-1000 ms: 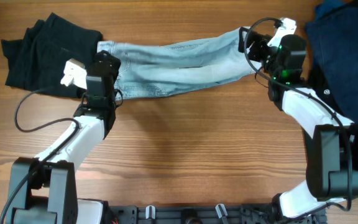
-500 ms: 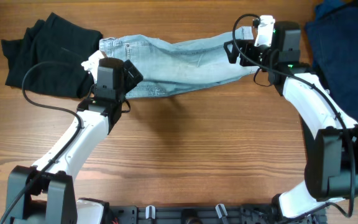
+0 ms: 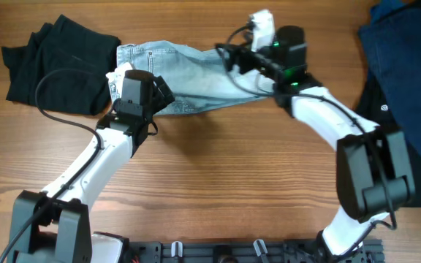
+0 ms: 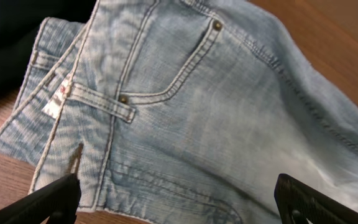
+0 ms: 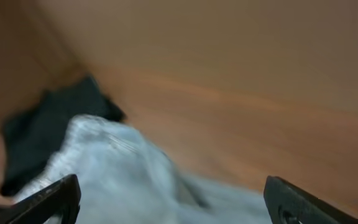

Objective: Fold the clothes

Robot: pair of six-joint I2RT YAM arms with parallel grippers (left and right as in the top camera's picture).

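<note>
Early days: denim shorts (image 3: 196, 77) bunched under right end effector (image 3: 230, 58), not gripped; left end effector (image 4: 178, 199) released; black garment (image 3: 50, 62) unfolded.

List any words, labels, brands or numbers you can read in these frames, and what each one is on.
Nothing is legible.
Small label on the waistband of the denim shorts: reddish marks, too small to read.
White mark on the dark garment at the right: too small to read.
</note>
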